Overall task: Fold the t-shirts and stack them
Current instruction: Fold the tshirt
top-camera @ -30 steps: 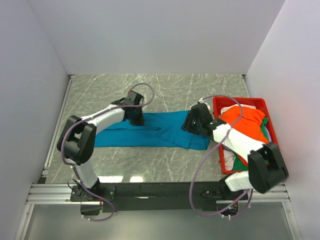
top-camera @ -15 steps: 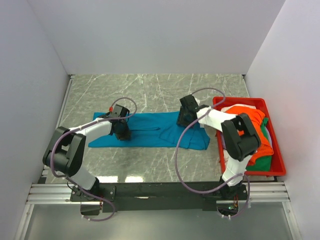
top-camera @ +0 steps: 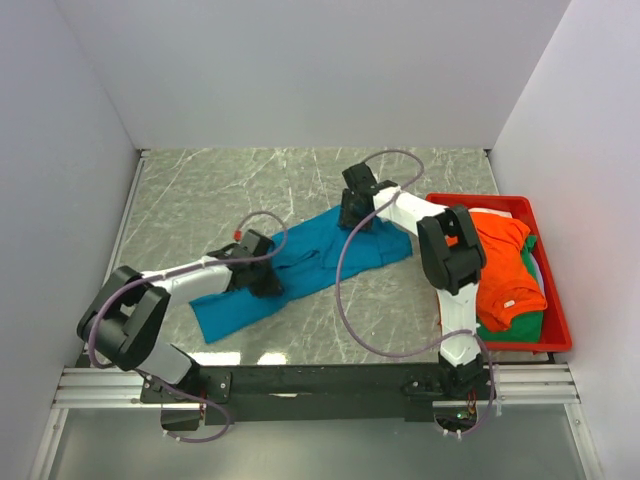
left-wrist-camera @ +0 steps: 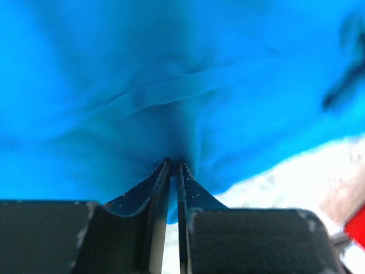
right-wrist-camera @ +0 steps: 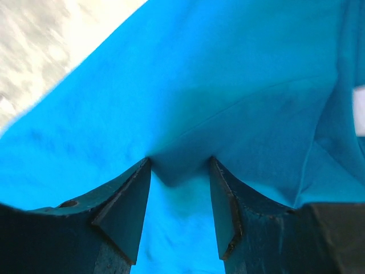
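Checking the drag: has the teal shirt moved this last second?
Yes. The teal t-shirt pivoted: its end by the red bin swung back toward the bin's far rim; its other end came forward.

The teal-blue t-shirt (top-camera: 300, 262) is plain, and reads as a brighter blue in both wrist views. The tabletop (top-camera: 200, 190) is grey marble with pale veins. The bin (top-camera: 556, 338) is red, and in it an orange t-shirt (top-camera: 503, 262) lies over a green t-shirt (top-camera: 522, 322). The left arm (top-camera: 190, 272) and right arm (top-camera: 405, 208) are white with black joints and purple cables (top-camera: 338, 285). The left fingers (left-wrist-camera: 140, 197) and right fingers (right-wrist-camera: 122, 211) are black.
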You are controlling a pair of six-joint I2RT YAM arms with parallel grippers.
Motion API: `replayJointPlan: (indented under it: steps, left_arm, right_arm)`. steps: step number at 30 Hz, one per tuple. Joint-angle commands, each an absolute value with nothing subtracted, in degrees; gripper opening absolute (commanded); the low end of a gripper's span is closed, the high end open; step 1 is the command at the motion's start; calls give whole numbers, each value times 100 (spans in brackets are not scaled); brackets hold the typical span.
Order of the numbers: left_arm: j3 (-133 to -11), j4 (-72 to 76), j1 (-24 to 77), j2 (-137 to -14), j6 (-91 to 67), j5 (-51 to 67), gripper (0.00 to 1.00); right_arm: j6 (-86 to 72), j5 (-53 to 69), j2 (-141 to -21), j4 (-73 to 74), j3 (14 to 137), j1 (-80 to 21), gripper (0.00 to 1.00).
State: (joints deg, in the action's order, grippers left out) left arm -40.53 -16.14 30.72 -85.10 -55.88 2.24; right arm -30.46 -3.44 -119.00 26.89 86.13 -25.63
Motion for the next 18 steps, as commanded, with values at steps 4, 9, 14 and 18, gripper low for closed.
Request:
replayJointPlan:
  steps: [4, 9, 14, 18]
  left_arm:
    - [-4385, -1442, 4042, -9113, -6178, 483, 16]
    - [-5034, -1178, 4315, -9667, -6188, 633, 16]
    - [-5694, -1423, 4324, -9905, -5724, 703, 22]
    - [-5915, -1959, 4254, -9581, -5327, 177, 30]
  right_arm:
    - [-2576, -88, -12655, 3313, 9842, -2549, 53]
    - [-2347, -18, -13279, 3603, 10870, -2549, 52]
    - [-2241, -175, -13737, 4121, 11977, -2540, 54]
    - [-2337, -281, -13299, 3973, 11708, -2453, 56]
